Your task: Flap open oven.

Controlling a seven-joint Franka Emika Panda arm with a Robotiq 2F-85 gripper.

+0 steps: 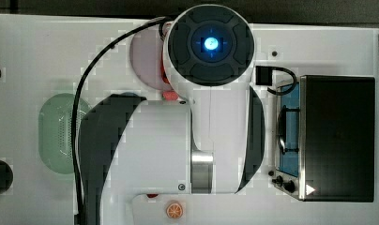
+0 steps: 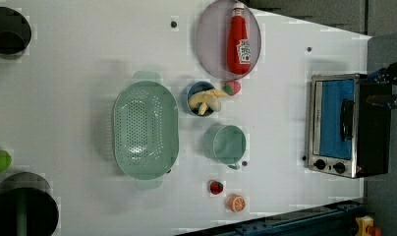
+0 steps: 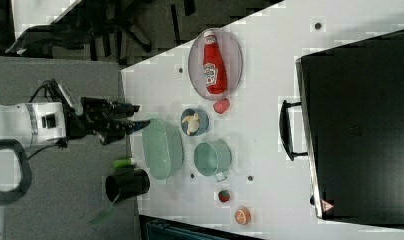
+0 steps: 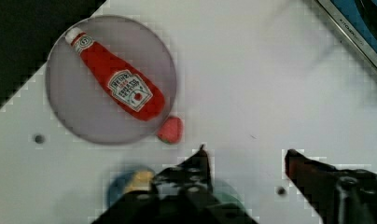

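Oven door shut.
Black box, silver frame, blue glass, dark bar handle; gripper fingers stood spread, empty.

Arm covers table center; oven at top view's right, door shut.

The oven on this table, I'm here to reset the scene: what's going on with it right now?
A single robot arm is set to flap the oven open, but nothing has been handled yet. The oven's glass door looks shut, its bar handle untouched. The pincer hangs open and empty above the white table, near the plate with the ketchup bottle, apart from the oven. The colander, the cup and the toy food lie undisturbed.
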